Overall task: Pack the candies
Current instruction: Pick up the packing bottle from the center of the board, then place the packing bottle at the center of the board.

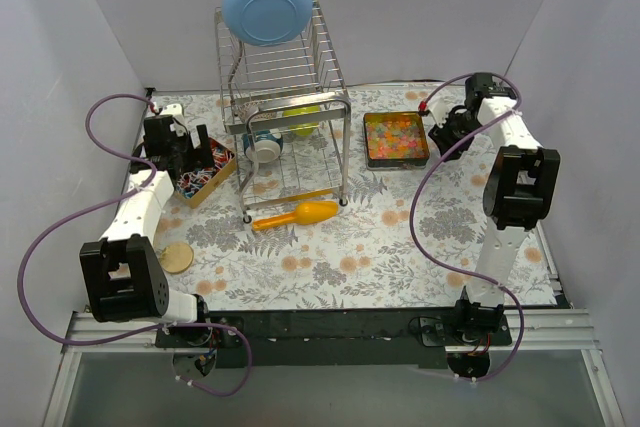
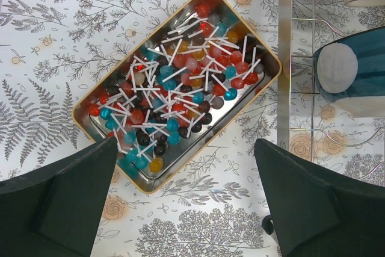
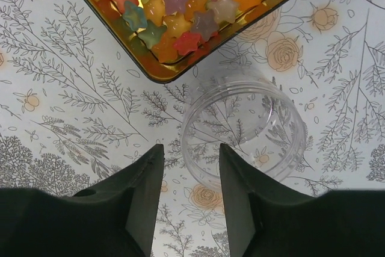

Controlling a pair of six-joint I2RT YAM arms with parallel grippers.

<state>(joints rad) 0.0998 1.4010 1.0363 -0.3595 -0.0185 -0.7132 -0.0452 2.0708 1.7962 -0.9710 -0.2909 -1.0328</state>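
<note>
Star-shaped candies (image 3: pixel 180 4) in orange, yellow, green and pink fill a gold tray (image 3: pixel 157 73), which also shows right of the rack in the top view (image 1: pixel 395 139). A clear empty jar (image 3: pixel 243 133) stands just beside that tray's corner. My right gripper (image 3: pixel 191 179) is open and low over the cloth; the jar's near rim lies at its fingertips. Red, blue and dark lollipops (image 2: pixel 180 88) with white sticks lie in a tin tray (image 2: pixel 267 58). My left gripper (image 2: pixel 186 197) hovers over that tray's near edge, wide open and empty.
A wire dish rack (image 1: pixel 290 117) stands in the middle with a blue bowl (image 1: pixel 266 5) on top and cups (image 1: pixel 262 144) inside. An orange scoop (image 1: pixel 297 215) lies in front of it. A round wooden lid (image 1: pixel 177 257) lies near the left arm.
</note>
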